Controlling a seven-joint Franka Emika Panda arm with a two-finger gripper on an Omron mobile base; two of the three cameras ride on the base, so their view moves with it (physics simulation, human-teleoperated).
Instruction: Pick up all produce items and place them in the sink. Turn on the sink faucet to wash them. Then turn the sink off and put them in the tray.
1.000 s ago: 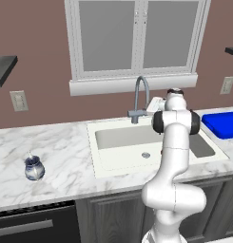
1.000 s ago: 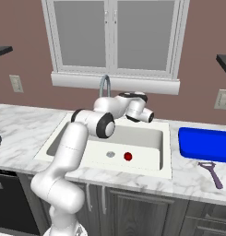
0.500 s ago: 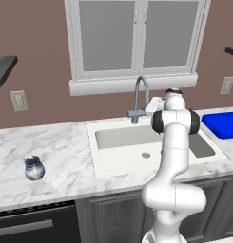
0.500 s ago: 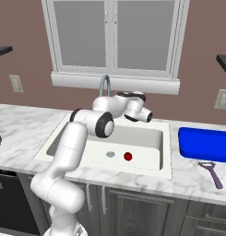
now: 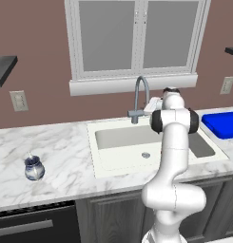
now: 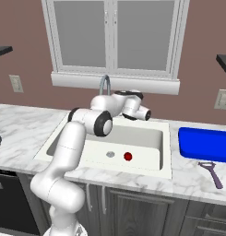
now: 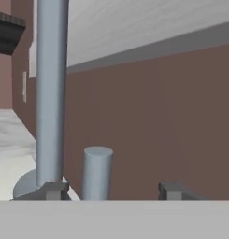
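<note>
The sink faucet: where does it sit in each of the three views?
Left base view: sink faucet centre, behind the sink.
Right base view: its arch upper centre, above the arm.
Hand view: tall grey column at left, short lever beside it.
Shared landmark: the window sill.

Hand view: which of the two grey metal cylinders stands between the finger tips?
The short lever, not the tall faucet stem beside it.

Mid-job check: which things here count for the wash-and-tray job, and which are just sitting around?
Part of the job:
- red fruit, lying in the sink beside the drain
- faucet, with its lever between the fingertips of the gripper
- blue tray, right of the sink

Just lying about:
- blue-and-white jar
- peeler
</note>
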